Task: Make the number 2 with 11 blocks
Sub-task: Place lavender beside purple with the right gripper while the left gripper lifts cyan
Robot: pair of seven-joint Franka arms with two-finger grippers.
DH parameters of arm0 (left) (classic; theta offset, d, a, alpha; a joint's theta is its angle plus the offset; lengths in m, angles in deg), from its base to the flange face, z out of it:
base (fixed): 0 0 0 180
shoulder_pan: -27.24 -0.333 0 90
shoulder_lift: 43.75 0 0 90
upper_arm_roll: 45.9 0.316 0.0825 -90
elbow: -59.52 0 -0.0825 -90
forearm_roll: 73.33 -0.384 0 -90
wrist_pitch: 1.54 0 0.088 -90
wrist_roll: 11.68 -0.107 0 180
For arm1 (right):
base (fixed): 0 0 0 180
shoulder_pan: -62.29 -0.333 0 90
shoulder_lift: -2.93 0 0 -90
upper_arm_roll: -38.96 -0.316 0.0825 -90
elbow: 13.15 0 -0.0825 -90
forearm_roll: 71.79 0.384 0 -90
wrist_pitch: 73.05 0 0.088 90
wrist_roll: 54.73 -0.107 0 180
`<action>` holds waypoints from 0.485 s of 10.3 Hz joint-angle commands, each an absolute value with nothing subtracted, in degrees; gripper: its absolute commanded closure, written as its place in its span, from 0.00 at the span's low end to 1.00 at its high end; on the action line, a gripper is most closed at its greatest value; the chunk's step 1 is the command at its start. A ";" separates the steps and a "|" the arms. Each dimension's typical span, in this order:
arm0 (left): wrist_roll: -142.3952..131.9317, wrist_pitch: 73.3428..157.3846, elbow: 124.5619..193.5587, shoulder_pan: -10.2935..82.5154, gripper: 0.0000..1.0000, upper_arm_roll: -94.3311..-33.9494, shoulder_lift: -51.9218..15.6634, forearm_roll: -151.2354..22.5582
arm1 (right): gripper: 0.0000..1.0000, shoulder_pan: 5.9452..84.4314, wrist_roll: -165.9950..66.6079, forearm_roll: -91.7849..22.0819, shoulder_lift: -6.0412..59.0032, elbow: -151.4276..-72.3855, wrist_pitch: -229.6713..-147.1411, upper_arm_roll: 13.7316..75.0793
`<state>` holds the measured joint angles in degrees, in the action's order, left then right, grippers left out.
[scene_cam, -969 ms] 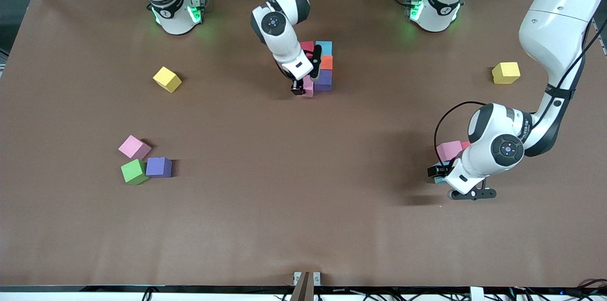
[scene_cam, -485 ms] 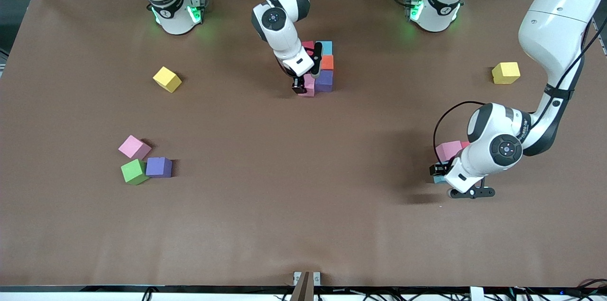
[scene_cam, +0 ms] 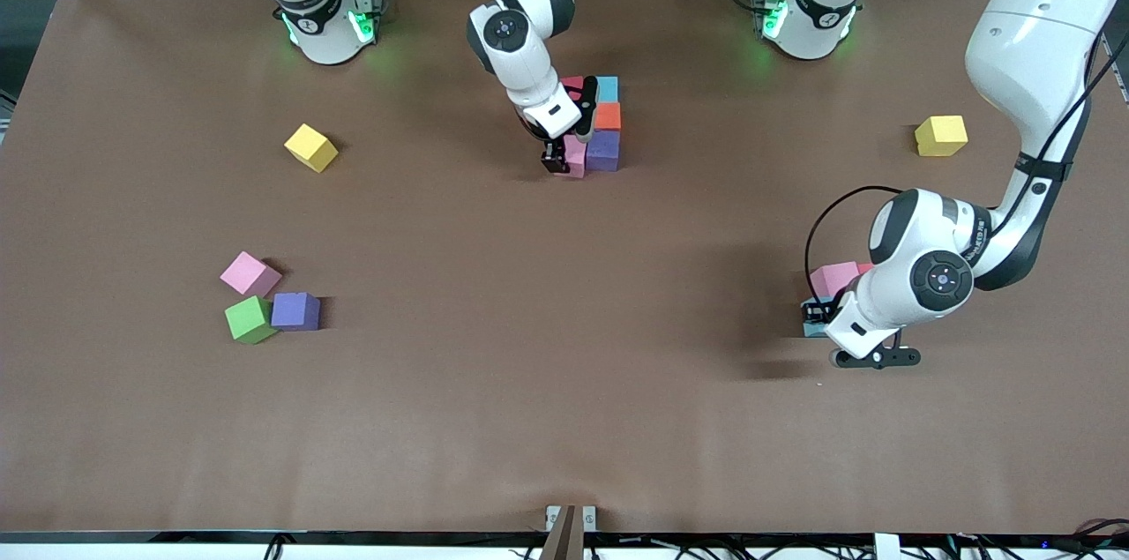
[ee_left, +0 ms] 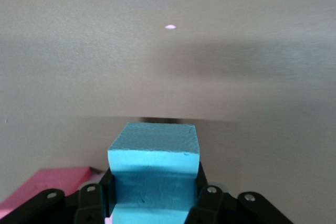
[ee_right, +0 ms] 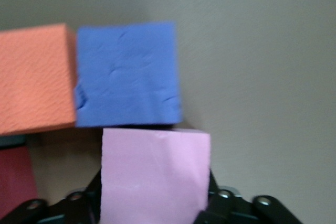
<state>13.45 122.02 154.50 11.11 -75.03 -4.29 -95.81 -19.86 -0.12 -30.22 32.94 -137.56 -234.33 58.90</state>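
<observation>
The left gripper (scene_cam: 818,317) at lower right now has its jaws clamped on the light blue block (ee_left: 154,174); the right gripper (scene_cam: 564,156), upper centre, straddles the pink block (ee_right: 155,174), grip uncertain

Five blocks (scene_cam: 593,123) clustered mid-table (scene_cam: 564,419) nr robots' edge. Three blocks (scene_cam: 265,300) twd right arm's end, nearer front edge. Block pile (scene_cam: 833,280) twd left arm's end. One cube (scene_cam: 310,146), another cube (scene_cam: 940,135) apart, each end.
</observation>
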 commanded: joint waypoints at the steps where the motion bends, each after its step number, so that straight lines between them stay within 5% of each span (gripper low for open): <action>1: 19.66 117.31 154.18 11.50 1.00 -77.35 -7.80 -91.54 | 0.00 -20.42 -0.06 -28.10 33.61 -138.04 -234.86 58.29; 5: 27.25 113.96 153.75 11.07 1.00 -81.59 -9.91 -91.35 | 0.00 -20.15 -1.82 -28.10 30.27 -137.86 -231.61 59.43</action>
